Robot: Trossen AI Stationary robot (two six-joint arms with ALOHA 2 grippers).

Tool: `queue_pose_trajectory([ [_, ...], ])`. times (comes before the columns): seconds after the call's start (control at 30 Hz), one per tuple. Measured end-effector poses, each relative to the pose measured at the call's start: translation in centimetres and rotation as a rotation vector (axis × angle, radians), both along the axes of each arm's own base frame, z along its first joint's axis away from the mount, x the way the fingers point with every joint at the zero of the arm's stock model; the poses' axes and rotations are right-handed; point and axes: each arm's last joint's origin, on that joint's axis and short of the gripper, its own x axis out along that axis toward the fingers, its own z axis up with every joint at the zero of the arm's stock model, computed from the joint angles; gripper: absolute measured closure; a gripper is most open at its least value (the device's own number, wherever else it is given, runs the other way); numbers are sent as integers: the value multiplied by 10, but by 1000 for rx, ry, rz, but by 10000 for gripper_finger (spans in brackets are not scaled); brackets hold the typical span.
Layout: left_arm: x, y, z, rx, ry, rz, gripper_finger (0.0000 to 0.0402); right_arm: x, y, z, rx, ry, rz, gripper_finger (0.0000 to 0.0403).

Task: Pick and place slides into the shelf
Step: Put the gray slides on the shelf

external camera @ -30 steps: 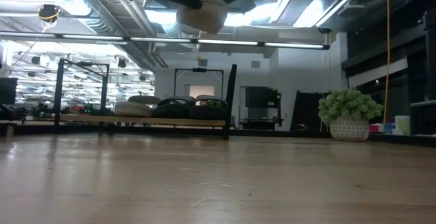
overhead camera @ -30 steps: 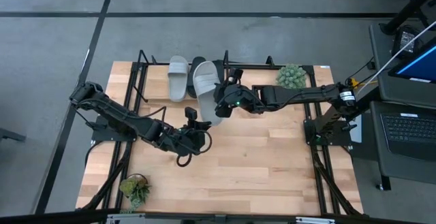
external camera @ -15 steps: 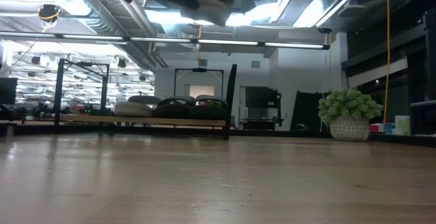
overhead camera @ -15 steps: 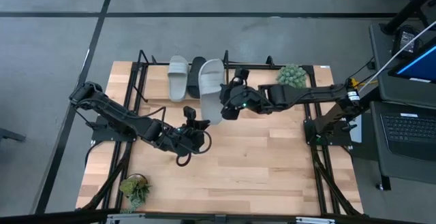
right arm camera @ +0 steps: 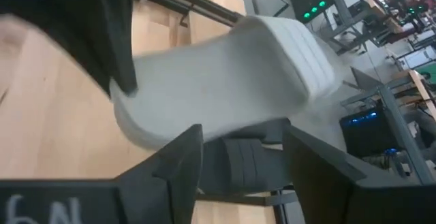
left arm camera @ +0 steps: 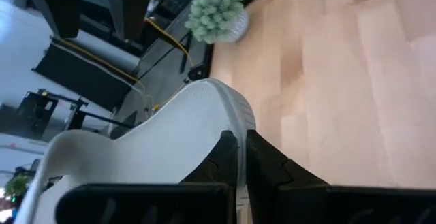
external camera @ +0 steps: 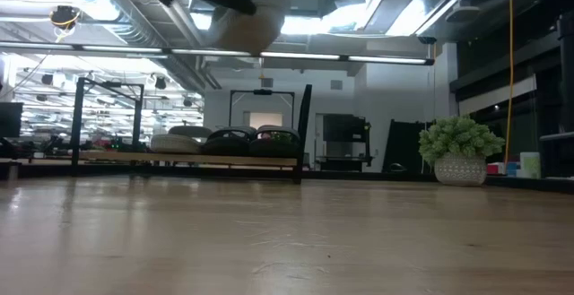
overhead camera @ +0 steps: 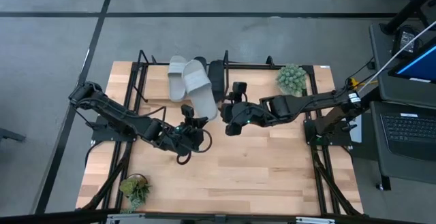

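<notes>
Surface (overhead camera: 272, 163) bearing the shelf (overhead camera: 146, 71); left gripper (overhead camera: 195, 123), jaws clamped on the heel of a pale grey slide (overhead camera: 199, 88) raised before the shelf; right gripper (overhead camera: 228, 115), jaws apart, just beside that slide

front tabletop (overhead camera: 259, 163) free | shelf (overhead camera: 146, 71) left end open (plants cornered)

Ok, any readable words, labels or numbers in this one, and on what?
Nothing reads as a clear word or number.
White marks on dark casing in the right wrist view: cut off, unreadable.
Laptop screen beside the table: too small to read.
Pale grey slide: no print visible.
</notes>
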Motion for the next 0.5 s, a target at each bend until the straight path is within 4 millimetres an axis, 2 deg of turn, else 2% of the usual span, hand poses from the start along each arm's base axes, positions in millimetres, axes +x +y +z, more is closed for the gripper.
queue_pose_trajectory([
  [0.1, -4, -5, 11, -5, 19, -16, 399, -6, 1, 3, -1, 17, 4, 216],
  [0.17, -8, -8, 20, -7, 40, -26, 399, -13, 1, 7, 9, 19, -4, 245],
  [0.27, -13, -9, 33, -51, 65, -33, 399, -25, -1, 14, 36, 21, -23, 311],
  [0.37, -21, -6, 36, -100, 149, -14, 399, -35, -2, 20, 99, 17, -14, 384],
  [0.5, -31, -1, 32, -106, 211, 53, 399, -42, 0, 22, 149, 23, -9, 394],
])
